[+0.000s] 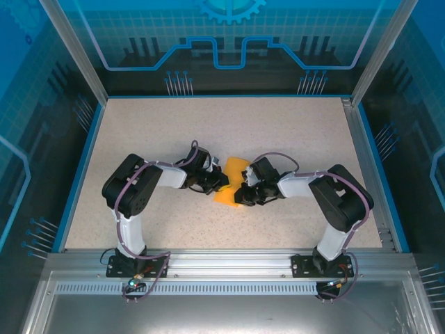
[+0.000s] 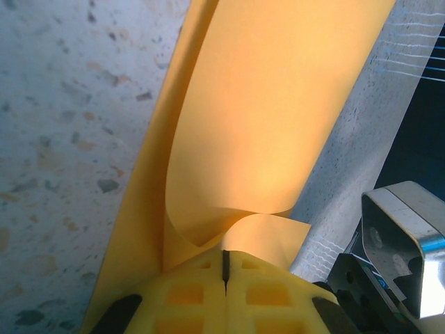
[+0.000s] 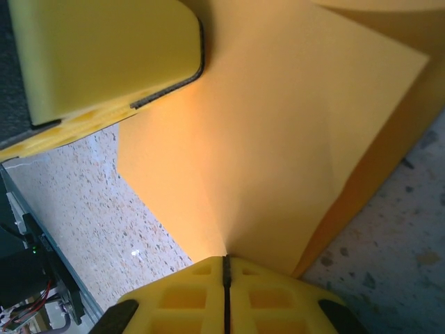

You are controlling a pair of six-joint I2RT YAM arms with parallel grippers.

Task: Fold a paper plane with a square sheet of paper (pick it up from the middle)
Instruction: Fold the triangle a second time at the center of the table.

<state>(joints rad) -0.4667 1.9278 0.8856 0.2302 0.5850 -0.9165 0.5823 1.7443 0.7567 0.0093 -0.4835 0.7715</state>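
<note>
On the left half of the table (image 1: 153, 125), the left arm (image 1: 132, 191) stands on its base at the near edge and bends inward to the middle of the surface. The left gripper (image 2: 224, 259) has its two yellow fingers (image 2: 198, 273) pressed together, with only a thin dark line between them, and they pinch the paper (image 2: 271, 104) at one edge. From this pinch the paper goes up and curls. One layer stands almost upright on the left, and another bends over in a smooth curve, with a small wave just above the fingertips. In the left wrist view the speckled table is seen on both sides of it.

From above, the paper (image 1: 233, 174) is at the middle of the table, about equally far from the left and right edges, between the two grippers. It looks like a small orange shape with a folded side. Whether its lower part touches the surface I cannot tell.

Just right of it, the right gripper (image 3: 226, 268) has its fingers (image 3: 250, 271) closed tight as well, and they pinch the paper (image 3: 278, 139) from the opposite side. In the right wrist view the sheet spreads away from the fingertips like a fan. A crease runs toward its right side, and a darker layer lies under that side. A yellow finger of the left gripper (image 3: 104, 62) is at the upper left, against the far part of the paper. The right arm (image 1: 341, 202) leads back to its base at the near edge on the right.
</note>
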